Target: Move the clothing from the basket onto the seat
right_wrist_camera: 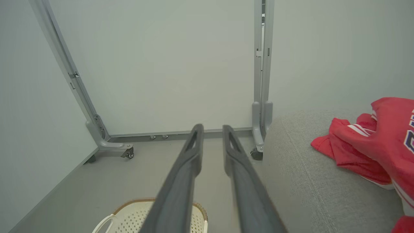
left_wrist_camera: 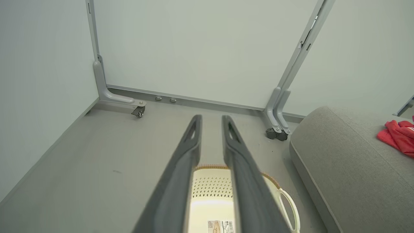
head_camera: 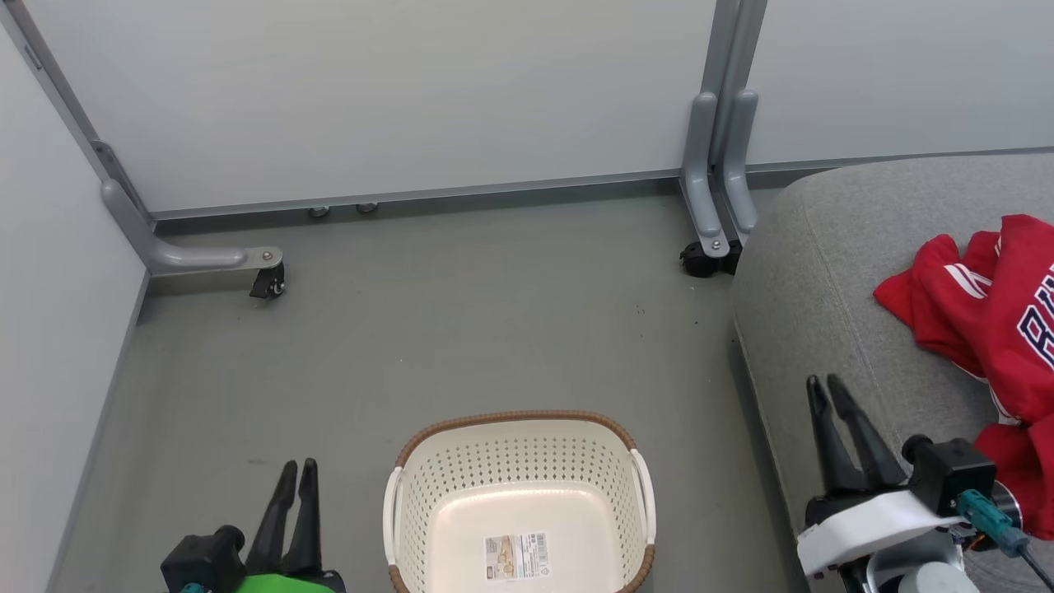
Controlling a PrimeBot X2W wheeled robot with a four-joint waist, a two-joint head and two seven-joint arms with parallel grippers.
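A: Where is the clothing (head_camera: 988, 313) found?

B: It is heaped on the seat (head_camera: 807, 280), in from the rounded corner. Part of it is cut off by the head view's right edge, so one garment cannot be told from two. The basket (head_camera: 519, 418) is stood on the floor (head_camera: 494, 313) just beside the seat, and nothing but a label (head_camera: 516, 556) is seen in it.

A: And the grippers?

B: The left gripper (head_camera: 299, 465) is held beside the basket, the right gripper (head_camera: 823, 380) over the seat's left edge. On each, the fingers are parted by a narrow gap and nothing is gripped.

A: What could be spoiled from here?

B: Harm would be caused by the right arm. Its wrist (head_camera: 947, 473) is seen right against the lower red folds. Were it swung carelessly, a fold could be snagged and the heap dragged to the floor. The basket's near end is hidden, so a leftover piece cannot be ruled out.
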